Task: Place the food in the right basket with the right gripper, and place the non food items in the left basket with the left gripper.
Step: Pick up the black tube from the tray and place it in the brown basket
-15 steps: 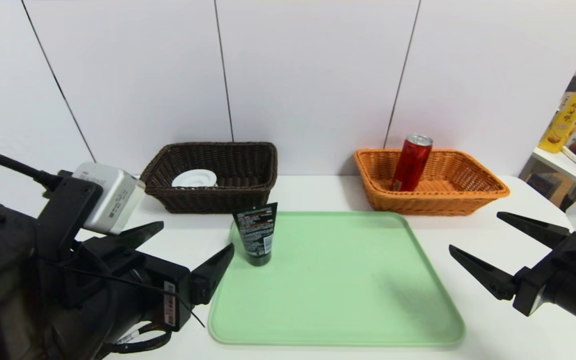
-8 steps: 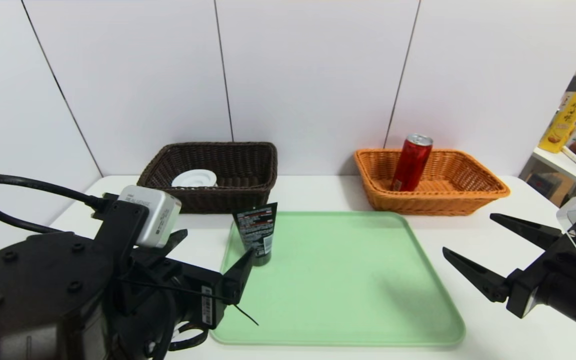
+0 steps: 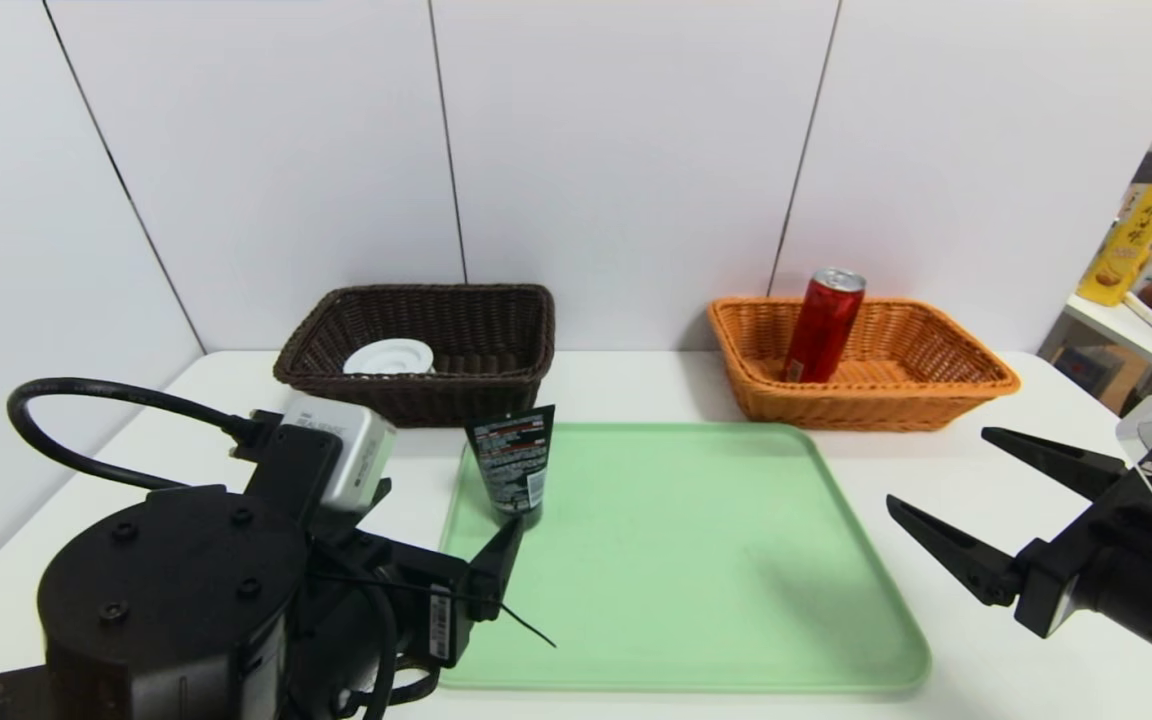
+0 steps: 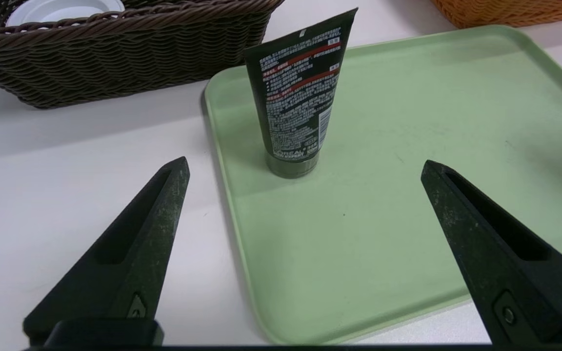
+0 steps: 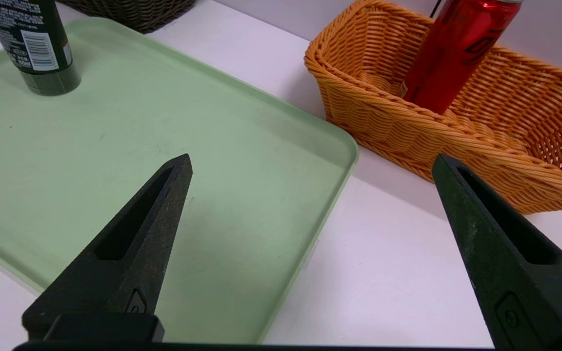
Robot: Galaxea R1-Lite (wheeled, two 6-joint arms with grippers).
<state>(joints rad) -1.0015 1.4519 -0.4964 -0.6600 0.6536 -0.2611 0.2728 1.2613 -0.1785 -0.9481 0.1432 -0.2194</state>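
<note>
We hold our left gripper (image 4: 305,161) wide open near the black tube (image 4: 298,97) standing on the green tray's (image 4: 359,253) far left, our right gripper (image 5: 312,158) open at right.

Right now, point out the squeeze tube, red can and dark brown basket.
squeeze tube (image 4: 298,97): left wrist view, printed body
red can (image 3: 823,325): head view, side of the body
dark brown basket (image 4: 139,58): left wrist view, woven outer wall
</note>
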